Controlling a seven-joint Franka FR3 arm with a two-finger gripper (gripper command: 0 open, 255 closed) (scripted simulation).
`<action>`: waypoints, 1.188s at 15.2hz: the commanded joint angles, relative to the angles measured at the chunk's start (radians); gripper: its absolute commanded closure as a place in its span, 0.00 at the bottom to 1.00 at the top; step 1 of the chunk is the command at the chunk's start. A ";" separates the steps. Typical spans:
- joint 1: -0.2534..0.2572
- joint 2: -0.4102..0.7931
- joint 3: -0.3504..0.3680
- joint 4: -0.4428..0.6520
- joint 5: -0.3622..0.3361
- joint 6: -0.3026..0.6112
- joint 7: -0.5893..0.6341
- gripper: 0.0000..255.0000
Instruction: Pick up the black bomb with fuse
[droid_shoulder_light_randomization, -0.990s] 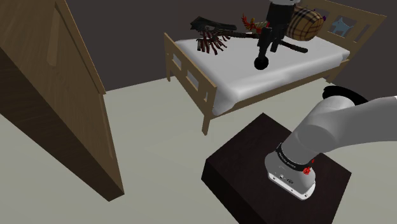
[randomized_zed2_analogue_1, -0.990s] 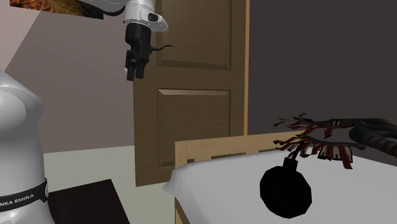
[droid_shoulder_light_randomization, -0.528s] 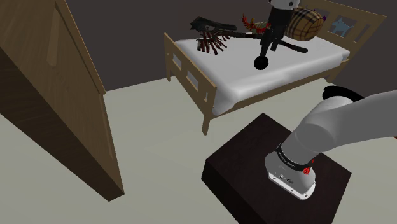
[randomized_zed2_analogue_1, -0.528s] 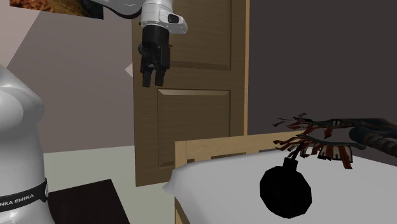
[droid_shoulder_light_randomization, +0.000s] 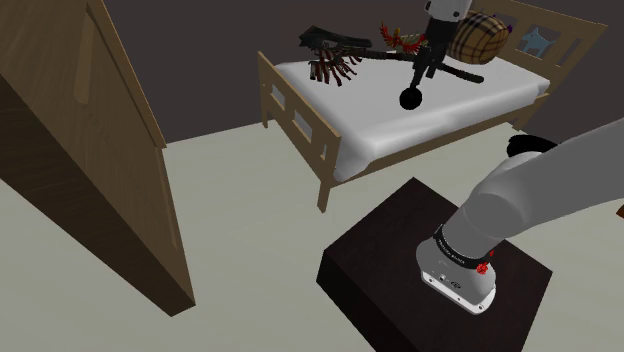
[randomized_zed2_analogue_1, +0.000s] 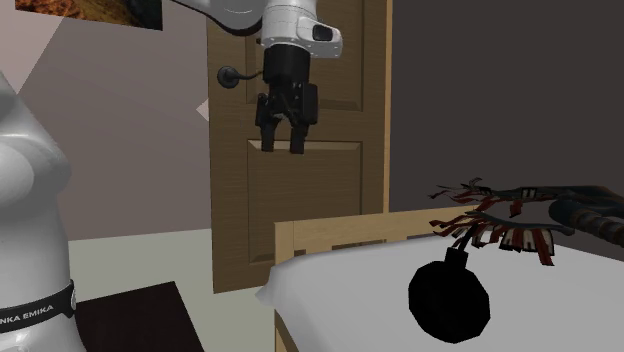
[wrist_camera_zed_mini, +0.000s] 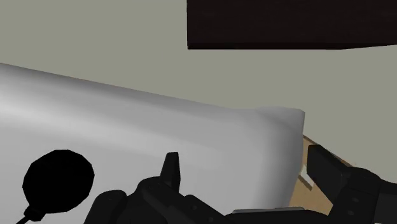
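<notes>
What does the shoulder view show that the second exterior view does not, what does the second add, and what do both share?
Shoulder view, not the second exterior view: a tan plaid cushion at the far end of the white mattress, and the railed far end board behind it.

Second exterior view, not the shoulder view: the dark handle on the brown panelled door, and an orange-brown picture's corner on the wall.

Both: the round black bomb with fuse lying on the mattress, the black gripper, open, in the air apart from it, and a black-and-red fringed object.
</notes>
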 joint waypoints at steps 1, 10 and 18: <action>-0.001 0.067 -0.044 0.038 0.011 0.035 -0.054 0.00; -0.026 0.410 -0.208 0.270 0.174 0.123 -0.323 0.00; -0.170 0.774 -0.237 0.589 0.415 0.086 -0.553 0.00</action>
